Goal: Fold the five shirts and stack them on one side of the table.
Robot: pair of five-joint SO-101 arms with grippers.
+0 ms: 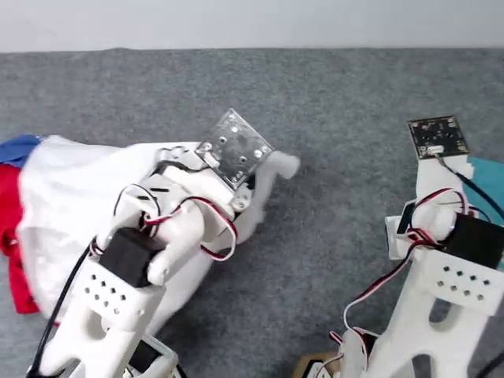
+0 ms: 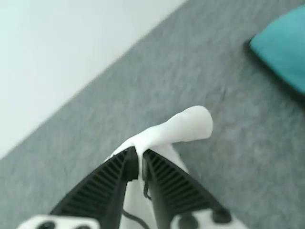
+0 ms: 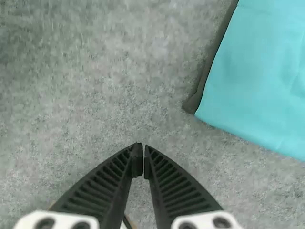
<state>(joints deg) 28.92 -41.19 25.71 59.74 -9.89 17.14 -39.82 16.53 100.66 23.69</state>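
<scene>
Cloth here looks soft, light and limp, so each shirt should sag and crease wherever it is lifted; a hem or shoulder seam seems the safest hold. At the far left of the high view a blue shirt and a red shirt show at the edge of a crumpled white shirt. Mid-frame, the left claw is pinched tight on a rolled fold of the white shirt. A fuzzy grey mat, likely grippy, covers the table. The right claw hangs closed on nothing above it, near a smooth teal shirt at the right edge.
</scene>
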